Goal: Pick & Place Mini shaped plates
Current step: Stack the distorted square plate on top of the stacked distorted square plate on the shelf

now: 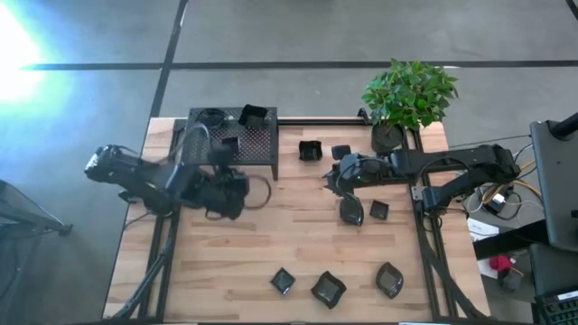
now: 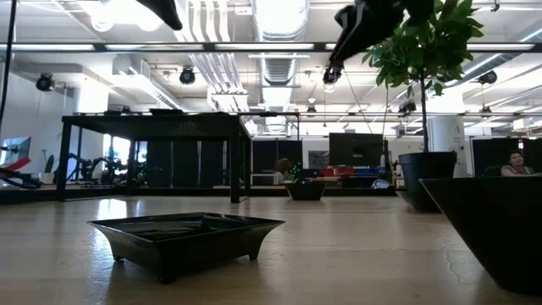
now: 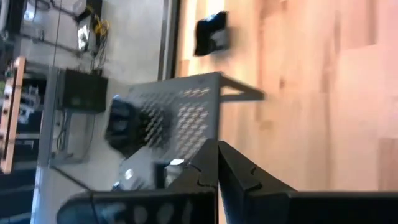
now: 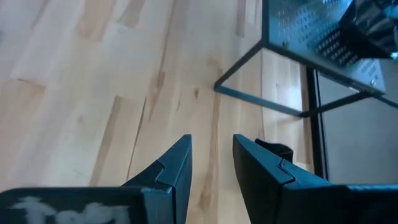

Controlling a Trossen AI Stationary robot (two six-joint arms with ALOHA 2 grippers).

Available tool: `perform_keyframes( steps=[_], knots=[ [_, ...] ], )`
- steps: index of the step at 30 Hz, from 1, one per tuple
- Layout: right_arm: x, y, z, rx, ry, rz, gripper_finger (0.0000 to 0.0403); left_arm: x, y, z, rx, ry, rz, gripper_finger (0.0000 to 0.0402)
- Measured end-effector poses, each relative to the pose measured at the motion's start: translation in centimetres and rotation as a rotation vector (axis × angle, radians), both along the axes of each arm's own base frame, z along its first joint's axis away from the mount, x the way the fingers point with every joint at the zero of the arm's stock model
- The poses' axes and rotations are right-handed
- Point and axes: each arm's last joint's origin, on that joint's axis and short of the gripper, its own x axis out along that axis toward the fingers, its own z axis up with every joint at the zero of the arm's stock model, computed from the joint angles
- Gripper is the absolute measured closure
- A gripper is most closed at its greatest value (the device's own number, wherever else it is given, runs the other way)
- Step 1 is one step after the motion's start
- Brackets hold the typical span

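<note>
Several mini shaped plates, small glossy black dishes, lie on the wooden table: one at the far middle (image 1: 311,151) (image 1: 340,152), two right of centre (image 1: 351,210) (image 1: 378,210), three by the near edge (image 1: 283,281) (image 1: 328,289) (image 1: 389,280). Three more rest on top of the black perforated stand (image 1: 233,135), one of them at its far edge (image 1: 253,115). My left gripper (image 1: 242,191) (image 3: 217,169) hovers just in front of the stand, shut and empty. My right gripper (image 1: 329,179) (image 4: 212,163) hangs open above bare wood near the far middle plate, with nothing between its fingers.
A potted plant (image 1: 404,99) stands at the far right corner. The stand's thin legs (image 4: 261,102) reach down to the table between the two arms. In the low view one plate (image 2: 186,237) sits near the front edge. Bare wood (image 1: 289,226) lies at the table's middle.
</note>
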Motion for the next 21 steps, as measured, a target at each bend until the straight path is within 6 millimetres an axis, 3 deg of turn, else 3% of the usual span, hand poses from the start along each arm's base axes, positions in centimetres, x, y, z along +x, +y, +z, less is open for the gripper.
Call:
perform_keyframes(
  steps=[10, 21],
  knots=[
    [0.1, -2.2, -4.8, 0.024, -0.044, -0.103, 0.0291, -0.7, -2.7, -4.2, 0.014, -0.052, 0.007, 0.0400],
    [-1.2, -7.4, -9.3, 0.072, -0.110, -0.297, 0.0291, -2.2, -3.5, -5.7, -0.083, -0.211, 0.044, 0.0400]
  ],
)
